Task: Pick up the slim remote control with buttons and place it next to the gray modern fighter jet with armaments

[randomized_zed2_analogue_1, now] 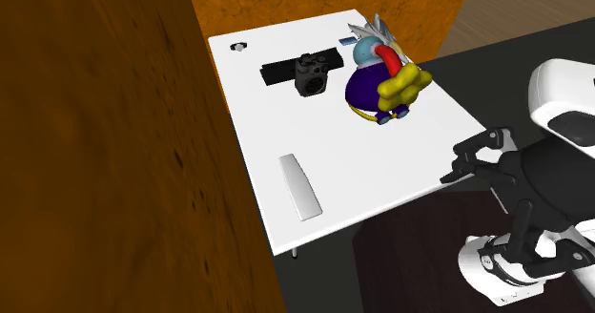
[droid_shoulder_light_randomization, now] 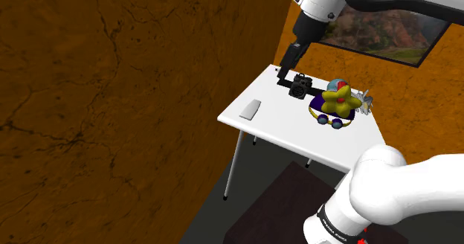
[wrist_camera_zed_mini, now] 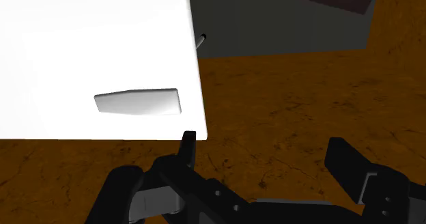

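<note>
The slim remote (droid_shoulder_light_randomization: 250, 109) (randomized_zed2_analogue_1: 300, 186) (wrist_camera_zed_mini: 138, 102), drawn pale grey, lies flat near the white table's (droid_shoulder_light_randomization: 290, 127) edge by the brown wall. The grey fighter jet (droid_shoulder_light_randomization: 363, 100) (randomized_zed2_analogue_1: 371, 28) sits at the opposite end, partly hidden behind a yellow and blue plush toy (droid_shoulder_light_randomization: 334, 101) (randomized_zed2_analogue_1: 381, 82). My black gripper (droid_shoulder_light_randomization: 290, 59) (randomized_zed2_analogue_1: 465, 163) (wrist_camera_zed_mini: 263, 145) hangs high above the table, well away from the remote. Its fingers stand apart, open, with nothing between them.
A black camera (droid_shoulder_light_randomization: 300, 85) (randomized_zed2_analogue_1: 312, 73) and a black bar (randomized_zed2_analogue_1: 282, 72) lie beside the plush toy. A small object (randomized_zed2_analogue_1: 238, 46) rests at a table corner. The brown wall (droid_shoulder_light_randomization: 111, 94) runs along the remote's side. A framed picture (droid_shoulder_light_randomization: 387, 30) hangs behind the table.
</note>
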### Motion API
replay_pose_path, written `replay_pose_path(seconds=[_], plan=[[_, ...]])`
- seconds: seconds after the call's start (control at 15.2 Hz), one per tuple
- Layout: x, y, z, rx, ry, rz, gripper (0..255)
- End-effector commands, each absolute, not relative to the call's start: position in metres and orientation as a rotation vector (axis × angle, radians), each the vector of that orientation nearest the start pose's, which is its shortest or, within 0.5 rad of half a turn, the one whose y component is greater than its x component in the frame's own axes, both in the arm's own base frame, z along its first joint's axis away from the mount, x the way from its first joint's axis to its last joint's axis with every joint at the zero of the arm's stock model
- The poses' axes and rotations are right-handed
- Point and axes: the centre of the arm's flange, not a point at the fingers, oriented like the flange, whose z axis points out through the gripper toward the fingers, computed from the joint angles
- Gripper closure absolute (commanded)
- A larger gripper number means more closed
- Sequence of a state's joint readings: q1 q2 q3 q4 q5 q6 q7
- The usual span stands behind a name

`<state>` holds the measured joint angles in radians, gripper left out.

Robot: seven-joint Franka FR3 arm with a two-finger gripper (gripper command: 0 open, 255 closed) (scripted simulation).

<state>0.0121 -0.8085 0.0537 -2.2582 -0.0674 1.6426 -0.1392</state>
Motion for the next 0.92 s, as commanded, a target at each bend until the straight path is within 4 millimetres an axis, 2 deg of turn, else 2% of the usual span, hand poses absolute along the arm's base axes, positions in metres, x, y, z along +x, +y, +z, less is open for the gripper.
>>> replay_pose_path(seconds=[0.0,0.4,0.86], plan=[[0.306,0.021,0.651,-3.227,-0.308,-0.305,0],[0.375,0.004,0.606,-3.227,0.109,-0.253,0],[0.445,-0.035,0.551,-3.157,0.586,-0.188,0]])
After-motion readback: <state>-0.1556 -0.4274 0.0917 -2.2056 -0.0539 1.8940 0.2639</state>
